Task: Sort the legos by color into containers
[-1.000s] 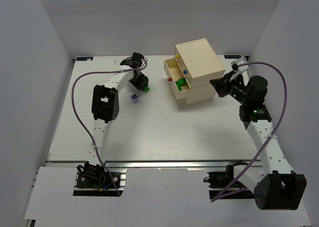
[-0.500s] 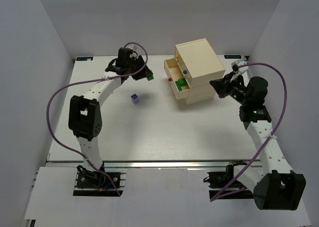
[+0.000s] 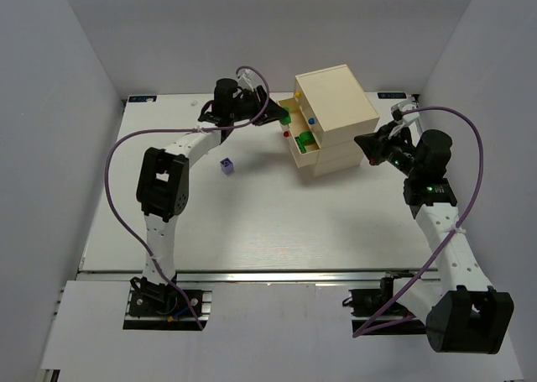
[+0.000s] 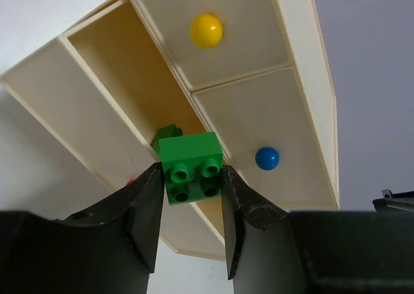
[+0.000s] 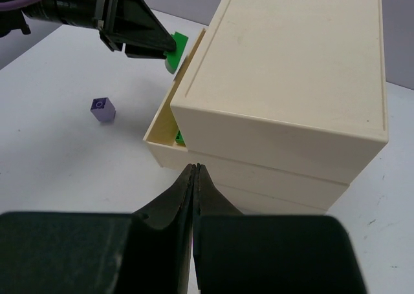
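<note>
While our left gripper (image 4: 191, 178) pinches the green studded plastic brick (image 4: 192, 167), releasing early could bounce it off the rim of the cream wooden drawer (image 4: 65, 106) at its three o'clock.

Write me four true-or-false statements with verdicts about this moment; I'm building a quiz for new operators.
1. The left gripper is shut on a green lego. True.
2. The chest has a drawer pulled open. True.
3. The purple lego lies inside that drawer. False: it lies on the table, apart from the chest.
4. The right gripper holds a blue lego. False: its jaws are shut on nothing.
</note>
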Robot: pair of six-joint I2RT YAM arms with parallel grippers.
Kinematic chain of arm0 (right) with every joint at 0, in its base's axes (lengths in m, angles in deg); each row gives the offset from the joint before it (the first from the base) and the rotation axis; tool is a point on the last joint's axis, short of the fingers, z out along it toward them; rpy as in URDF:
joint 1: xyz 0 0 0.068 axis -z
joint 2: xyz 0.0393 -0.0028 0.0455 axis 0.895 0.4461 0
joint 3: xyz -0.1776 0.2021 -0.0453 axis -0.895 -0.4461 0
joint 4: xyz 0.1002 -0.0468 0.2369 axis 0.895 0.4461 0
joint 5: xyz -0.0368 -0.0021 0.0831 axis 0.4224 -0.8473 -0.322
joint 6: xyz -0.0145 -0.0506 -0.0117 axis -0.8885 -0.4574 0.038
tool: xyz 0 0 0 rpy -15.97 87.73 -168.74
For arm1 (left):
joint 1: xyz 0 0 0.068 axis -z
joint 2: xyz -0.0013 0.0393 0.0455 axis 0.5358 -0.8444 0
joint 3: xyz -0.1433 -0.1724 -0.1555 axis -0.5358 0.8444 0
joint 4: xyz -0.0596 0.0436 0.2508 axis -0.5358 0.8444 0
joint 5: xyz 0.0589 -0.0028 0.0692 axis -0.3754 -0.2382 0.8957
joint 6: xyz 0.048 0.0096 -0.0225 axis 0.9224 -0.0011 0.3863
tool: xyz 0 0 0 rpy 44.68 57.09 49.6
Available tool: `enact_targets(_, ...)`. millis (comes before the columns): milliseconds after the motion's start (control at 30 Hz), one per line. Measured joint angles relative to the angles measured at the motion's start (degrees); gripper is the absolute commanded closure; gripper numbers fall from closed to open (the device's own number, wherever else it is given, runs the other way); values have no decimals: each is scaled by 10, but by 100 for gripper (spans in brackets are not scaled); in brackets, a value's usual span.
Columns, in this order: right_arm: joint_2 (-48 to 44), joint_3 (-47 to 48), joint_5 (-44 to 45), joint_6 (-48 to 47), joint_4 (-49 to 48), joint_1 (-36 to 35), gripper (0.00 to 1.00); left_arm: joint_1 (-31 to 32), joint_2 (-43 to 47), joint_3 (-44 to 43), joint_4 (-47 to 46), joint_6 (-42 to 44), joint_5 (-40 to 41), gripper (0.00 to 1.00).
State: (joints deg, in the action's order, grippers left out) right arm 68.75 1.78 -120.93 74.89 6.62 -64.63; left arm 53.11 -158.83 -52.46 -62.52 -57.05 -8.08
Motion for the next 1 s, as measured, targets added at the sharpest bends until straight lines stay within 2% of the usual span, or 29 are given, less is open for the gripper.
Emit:
enact_targets(300,0,-2,0,0,-3,0,100,9,-17,-17,-48,-51,-19,71)
enact_targets(500,0,-2,0,0,-3,0,100,14,-17,-18,-79,-78,-23,59)
enact_targets(567,0,-2,0,0,-3,0,100,16,-20,-18,-87,-86,-24,51)
enact_targets(633,0,-2,-1,0,-3,1,100,17,-25,-19,-95,-92,-26,48)
enact_targets(667,0,-2,-1,0,-3,0,100,17,-28,-19,-96,-96,-26,41)
enact_targets(700,0,-2,-1,0,-3,0,100,18,-32,-19,-100,-99,-27,39)
enact_targets(1000,0,-2,-4,0,-3,3,100,23,-54,-26,-106,-116,-34,36)
